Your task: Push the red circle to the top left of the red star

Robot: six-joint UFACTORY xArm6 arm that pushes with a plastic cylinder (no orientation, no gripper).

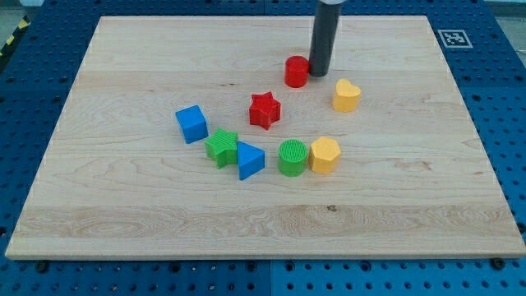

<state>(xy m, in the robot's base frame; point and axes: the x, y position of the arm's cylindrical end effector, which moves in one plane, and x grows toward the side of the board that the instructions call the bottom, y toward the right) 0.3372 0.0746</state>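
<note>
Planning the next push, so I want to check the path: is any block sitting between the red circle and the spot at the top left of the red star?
Nothing visible blocks it. My tip sits at the view's right of the red circle, and bare board lies up-left of the red star.

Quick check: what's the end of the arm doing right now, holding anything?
My tip: a plain rod, nothing to open or close, holding nothing; it sits right beside the red circle, on the circle's right in the view.

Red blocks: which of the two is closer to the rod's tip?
The red circle. My tip sits right against its right side, toward the view's top. The red star lies apart, lower and to the view's left.
</note>
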